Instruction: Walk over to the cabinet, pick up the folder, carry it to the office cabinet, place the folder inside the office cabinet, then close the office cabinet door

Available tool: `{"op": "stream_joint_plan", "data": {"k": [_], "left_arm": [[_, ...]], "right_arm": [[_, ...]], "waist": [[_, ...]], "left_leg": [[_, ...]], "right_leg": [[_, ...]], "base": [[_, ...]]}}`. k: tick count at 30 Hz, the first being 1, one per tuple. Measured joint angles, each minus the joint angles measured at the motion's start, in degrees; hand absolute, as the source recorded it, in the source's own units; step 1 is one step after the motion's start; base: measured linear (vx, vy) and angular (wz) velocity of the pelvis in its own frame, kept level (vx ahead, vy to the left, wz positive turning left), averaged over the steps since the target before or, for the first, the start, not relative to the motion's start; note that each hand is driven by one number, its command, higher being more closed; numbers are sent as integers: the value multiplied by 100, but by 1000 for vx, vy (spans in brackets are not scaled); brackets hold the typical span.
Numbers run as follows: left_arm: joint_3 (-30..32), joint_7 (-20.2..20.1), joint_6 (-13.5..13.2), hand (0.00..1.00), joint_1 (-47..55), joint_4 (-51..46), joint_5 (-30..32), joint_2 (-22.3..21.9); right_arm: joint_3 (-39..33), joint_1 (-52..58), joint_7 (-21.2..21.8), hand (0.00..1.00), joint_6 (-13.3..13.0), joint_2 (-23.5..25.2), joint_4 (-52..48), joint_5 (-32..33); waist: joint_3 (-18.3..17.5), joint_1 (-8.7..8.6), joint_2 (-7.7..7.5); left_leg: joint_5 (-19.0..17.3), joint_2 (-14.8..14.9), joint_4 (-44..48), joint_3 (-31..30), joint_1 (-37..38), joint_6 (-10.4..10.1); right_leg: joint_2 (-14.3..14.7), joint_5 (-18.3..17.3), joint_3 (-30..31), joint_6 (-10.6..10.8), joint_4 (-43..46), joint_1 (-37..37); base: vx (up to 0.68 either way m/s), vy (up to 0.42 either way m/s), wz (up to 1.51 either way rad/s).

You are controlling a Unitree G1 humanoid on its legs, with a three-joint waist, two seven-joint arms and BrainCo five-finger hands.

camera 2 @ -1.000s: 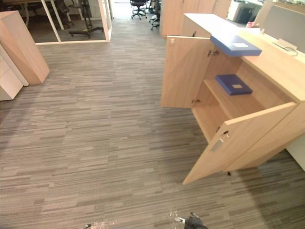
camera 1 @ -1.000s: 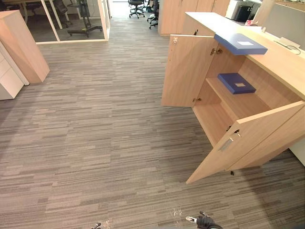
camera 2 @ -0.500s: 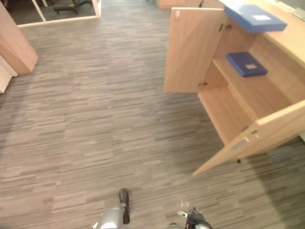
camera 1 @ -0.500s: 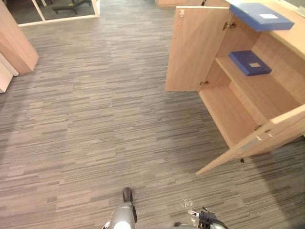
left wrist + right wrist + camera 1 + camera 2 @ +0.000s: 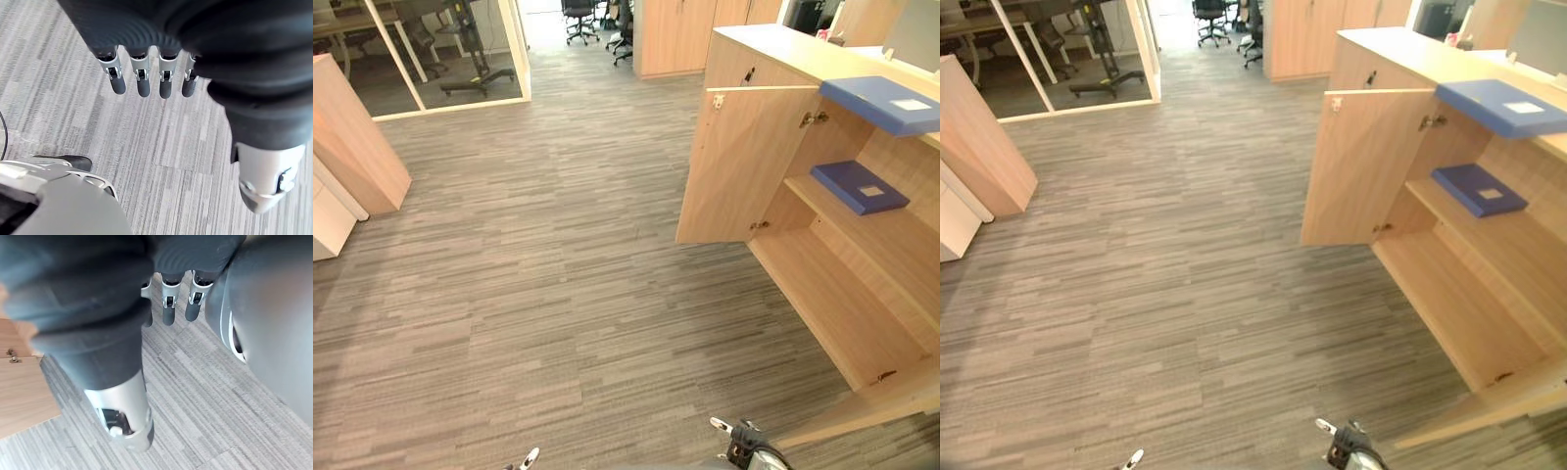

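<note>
A light blue folder lies flat on top of the wooden office cabinet, over its open compartment. A darker blue folder rests on the shelf inside. The cabinet's far door stands wide open, and the near door swings out low at the right. My left hand hangs over the carpet with relaxed fingers and holds nothing. My right hand also hangs over the carpet, fingers loose and empty, with the wooden door edge beside it.
Grey striped carpet stretches between me and the cabinet. A slanted wooden cabinet and a white drawer unit stand at the left. A glass partition, office chairs and tall cupboards are at the back.
The camera has tilted back up and shifted, so the cabinet now sits closer and further right. Both folders and both doors stay where they were.
</note>
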Motion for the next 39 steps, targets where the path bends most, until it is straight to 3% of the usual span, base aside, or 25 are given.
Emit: {"op": "stream_joint_plan", "data": {"k": [1,2,3,4,6,11,15,16,17,18,19,20,21,23,26,27,28,30,31,32,34,35,36,38,39], "left_arm": [[-168,11,-13,0,-35,2,-2,49],[-225,14,-42,0,-45,-6,1,62],[-224,16,-52,0,-44,-7,6,85],[-202,39,-36,0,-108,12,40,34],[-104,54,-8,0,-199,16,266,-26],[0,18,17,0,-371,3,654,13],[134,-10,64,0,-338,4,656,-18],[140,-11,68,0,-262,6,639,-19],[205,-17,68,0,-230,6,606,-2],[318,-22,86,0,-255,-8,594,61],[378,-21,93,0,-250,-15,582,65],[471,-10,95,0,-167,-19,552,48],[563,15,93,0,-74,-20,470,-25],[593,50,101,0,25,-15,352,-91],[595,76,99,0,120,-13,305,-100],[609,97,99,0,137,-12,309,-91],[643,122,96,0,164,-14,314,-107],[691,139,67,0,177,-16,327,-126],[702,188,50,0,192,-11,325,-164],[740,228,51,0,200,-2,325,-178],[812,236,35,0,219,0,321,-140],[810,244,28,0,210,1,323,-28],[797,251,13,0,191,17,326,0],[767,251,7,0,196,70,328,-17],[714,251,6,0,195,126,328,-27]], "right_arm": [[74,-51,-14,0,-1,17,-44,96],[185,-84,-44,0,-2,28,-45,168],[217,-82,-63,0,-3,54,-46,174],[226,-103,-74,0,-1,52,-15,173],[265,-269,-69,0,0,54,1,148],[320,-128,-63,0,-6,55,53,126],[-144,235,-63,0,-34,118,42,192],[-279,332,-64,0,-59,120,39,178],[-326,382,-68,0,-65,128,42,178],[-321,430,-65,0,-52,163,79,159],[-319,455,-64,0,-47,171,83,160],[-289,462,-65,0,-32,159,102,159],[-276,429,-65,0,-27,138,131,148],[-288,287,-65,0,1,143,303,136],[-278,143,-69,0,7,108,487,136],[-271,87,-67,0,2,106,487,136],[-214,79,-66,0,-8,89,482,136],[-167,84,-68,0,-15,61,489,137],[66,89,-62,0,-15,29,492,131],[234,100,-61,0,-17,-2,491,129],[404,123,-55,0,-27,36,484,75],[400,132,-46,0,-29,133,485,47],[396,32,-11,0,-29,175,497,48],[370,-55,30,0,-58,165,496,47],[237,-61,49,0,-63,140,499,25]], "waist": [[89,-21,-13],[153,-31,-74],[155,-29,-127],[174,27,-70],[266,46,-2],[256,-35,-112],[38,-139,-67],[-88,-198,-26],[-97,-200,-42],[-88,-219,-149],[-99,-213,-174],[-87,-147,-133],[-48,-53,-68],[-18,48,-76],[42,179,-108],[119,204,-135],[130,217,-140],[124,223,-131],[103,235,-79],[77,241,-47],[2,253,-198],[-71,271,-385],[-121,309,-462],[-134,330,-380],[-119,336,-268]], "left_leg": [[-18,5,-21,-8,131,-26],[-88,-26,-158,1,261,-83],[-137,-77,-287,18,316,-125],[-246,-76,-581,82,464,-176],[-215,53,-615,211,436,-229],[-292,263,-771,234,565,-409],[-721,581,-621,132,511,-241],[-847,736,-329,106,420,-204],[-874,917,265,90,235,-442],[-961,1195,1661,90,-264,-580],[-891,1363,2441,57,-527,-677],[-711,1660,3830,-90,-1011,-894],[-753,1863,4769,-147,-1337,-823],[-894,1929,5034,-161,-1779,-648],[-929,1799,3910,-591,-2345,-666],[-868,1616,2925,-994,-2390,-751],[-653,1413,1761,-1527,-2351,-893],[-291,1292,492,-2144,-2330,-1006],[-6,1277,78,-2377,-2334,-1091],[631,1167,16,-2477,-2244,-1143],[1417,845,-24,-2432,-2127,-1010],[1375,606,-94,-2253,-2050,-924],[1284,440,-166,-1999,-1911,-741],[1087,311,-181,-1705,-1705,-542],[918,163,-231,-1480,-1407,-367]], "right_leg": [[362,-33,-64,16,-632,-187],[710,160,-236,21,-1483,-326],[879,447,-355,-34,-1966,-370],[1058,310,-734,-437,-2361,-338],[1237,293,-742,-394,-2495,-406],[1560,-50,-775,-322,-2540,-358],[1881,-198,-977,-402,-2757,-137],[2074,-233,-1044,-408,-2951,-46],[2237,-205,-1048,-370,-3156,110],[2363,-137,-1022,-398,-3438,331],[2448,-60,-960,-444,-3608,484],[2618,-26,-750,-474,-3811,767],[2762,-38,-424,-486,-3934,990],[2824,-80,50,-545,-4068,1209],[2752,-92,729,-417,-4124,1328],[2649,-148,1000,-280,-4130,1421],[2544,-180,1219,-166,-4144,1461],[2447,-172,1378,53,-4244,1510],[2413,-121,1503,272,-4355,1592],[2307,-118,1576,457,-4443,1739],[1948,-189,1658,745,-4498,1914],[1662,-159,1651,859,-4517,1900],[1421,9,1654,1088,-4485,1857],[1197,229,1681,1162,-4269,1773],[906,282,1747,1146,-3621,1564]], "base": [[161,-121,-1],[141,-124,3],[127,-123,-14],[182,-111,-42],[181,-131,-41],[141,-119,-8],[154,-121,2],[177,-126,13],[333,-227,9],[305,-208,-3],[373,-203,-39],[310,-43,-91],[323,25,-114],[260,96,-119],[240,159,-138],[195,189,-118],[213,206,-109],[242,247,-69],[427,414,-56],[470,450,-44],[443,410,-28],[419,358,-43],[373,309,-50],[305,313,-77],[274,358,-79]]}}
